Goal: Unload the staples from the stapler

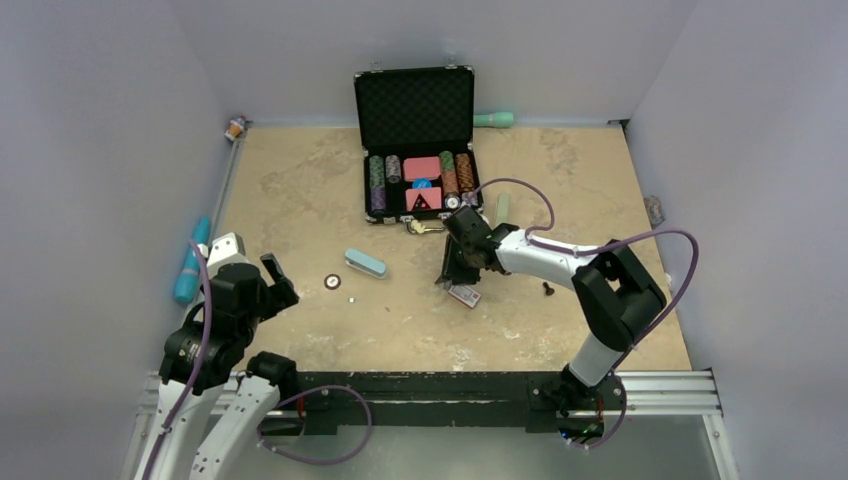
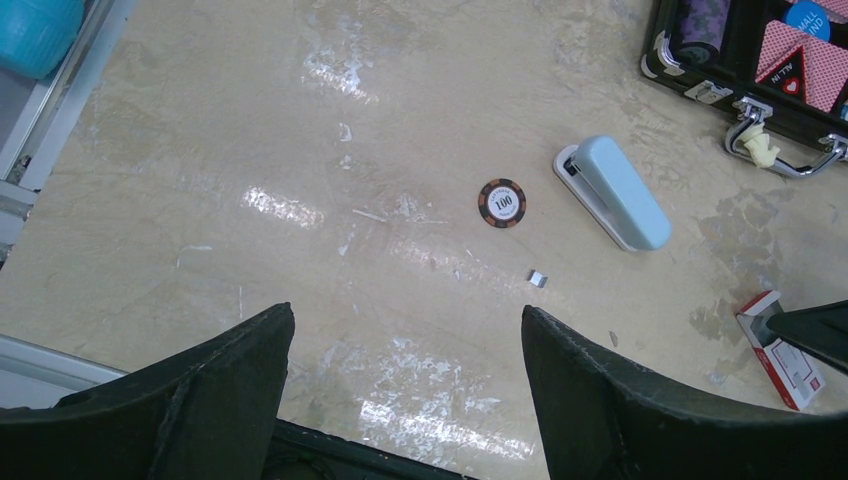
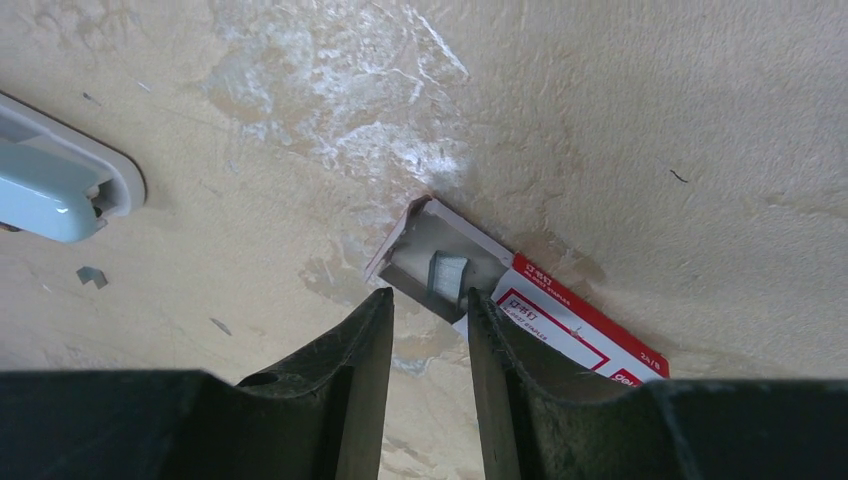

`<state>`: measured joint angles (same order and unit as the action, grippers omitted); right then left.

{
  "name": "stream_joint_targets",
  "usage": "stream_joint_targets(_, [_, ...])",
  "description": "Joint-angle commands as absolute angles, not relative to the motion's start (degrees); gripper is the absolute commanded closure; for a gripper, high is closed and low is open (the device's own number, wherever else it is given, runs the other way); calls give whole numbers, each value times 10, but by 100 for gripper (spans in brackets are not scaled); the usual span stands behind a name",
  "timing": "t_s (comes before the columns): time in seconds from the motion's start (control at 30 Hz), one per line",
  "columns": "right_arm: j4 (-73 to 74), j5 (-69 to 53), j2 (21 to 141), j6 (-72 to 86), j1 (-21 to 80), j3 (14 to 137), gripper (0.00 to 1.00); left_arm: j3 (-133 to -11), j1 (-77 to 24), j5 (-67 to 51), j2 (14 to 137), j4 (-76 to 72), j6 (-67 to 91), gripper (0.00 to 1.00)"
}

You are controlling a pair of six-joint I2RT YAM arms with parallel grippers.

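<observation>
The light blue stapler (image 1: pixel 365 263) lies closed on the table, also in the left wrist view (image 2: pixel 615 192) and at the left edge of the right wrist view (image 3: pixel 50 185). A tiny silver staple strip (image 1: pixel 352 298) lies loose near it (image 2: pixel 537 278) (image 3: pixel 92 276). Another silver strip (image 3: pixel 448 277) sits in the open end of the red-and-white box (image 3: pixel 560 320) (image 1: pixel 463 295). My right gripper (image 3: pixel 430 295) (image 1: pixel 455 275) hovers just over that open end, jaws a narrow gap apart and empty. My left gripper (image 2: pixel 405 312) (image 1: pixel 280 282) is wide open and empty, near the front left.
A poker chip (image 2: pixel 502 203) lies left of the stapler. The open black chip case (image 1: pixel 415 140) stands at the back, with its handle (image 2: pixel 790 160) facing forward. A teal object (image 1: pixel 190 262) lies along the left edge. A small dark piece (image 1: pixel 548 289) lies right of the box.
</observation>
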<state>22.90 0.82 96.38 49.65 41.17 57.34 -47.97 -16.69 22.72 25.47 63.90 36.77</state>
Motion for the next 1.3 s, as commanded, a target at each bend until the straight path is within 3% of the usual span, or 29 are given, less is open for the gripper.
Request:
stream_joint_targets(0.0, [247, 33, 947, 490, 409, 618, 63, -476, -160, 225, 250, 620, 355, 13])
stream_joint_targets(0.37, [276, 25, 909, 410, 418, 678, 65, -476, -158, 224, 249, 619, 355, 13])
stream_joint_targets(0.6, [230, -24, 901, 301, 481, 723, 53, -476, -157, 223, 251, 619, 354, 13])
stream_joint_targets(1.03, [252, -88, 1017, 124, 545, 851, 53, -476, -156, 224, 258, 619, 354, 13])
stream_joint_targets(1.27, [334, -82, 1123, 186, 550, 978, 58, -477, -154, 225, 262, 620, 355, 14])
